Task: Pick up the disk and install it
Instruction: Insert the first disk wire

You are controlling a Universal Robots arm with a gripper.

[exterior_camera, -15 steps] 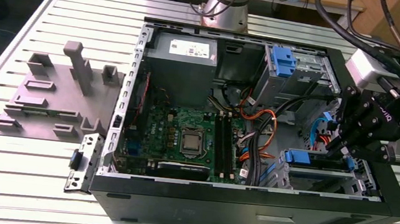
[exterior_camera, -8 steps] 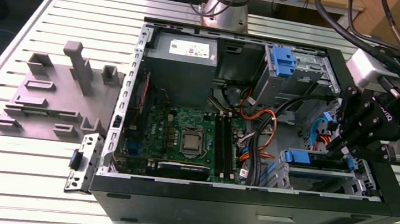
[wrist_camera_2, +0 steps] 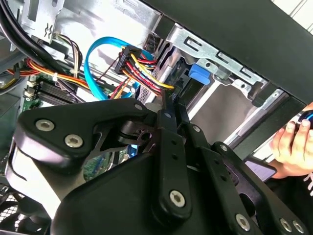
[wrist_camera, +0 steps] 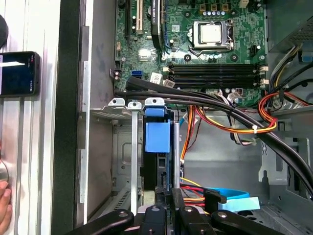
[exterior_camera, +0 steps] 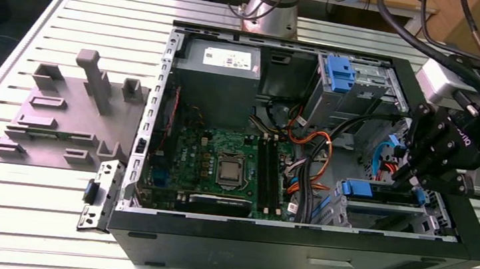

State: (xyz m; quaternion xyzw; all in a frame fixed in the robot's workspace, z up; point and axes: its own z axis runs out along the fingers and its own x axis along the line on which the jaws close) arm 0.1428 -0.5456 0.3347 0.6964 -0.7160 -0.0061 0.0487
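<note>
Gripping the disk edge-on, the gripper has it partly down in the drive cage at the corner of the computer case. Risks: carrier frame catching a cage rail if tilted; nearby power cables snagging the linkage.

1. The computer case is black outside and grey inside.
2. The board in the middle is green with a shiny silver square.
3. The disk has a blue edge and a dark body.
4. At 10 to 11 o'clock of the case, a box is grey with a white sticker.
5. The gripper is black with silver screws.
6. The wires are red, yellow, orange and black, and one flat cable is bright blue.
7. The table has pale silver stripes.
8. At 9 o'clock, a grey block holder sits plain.
</note>
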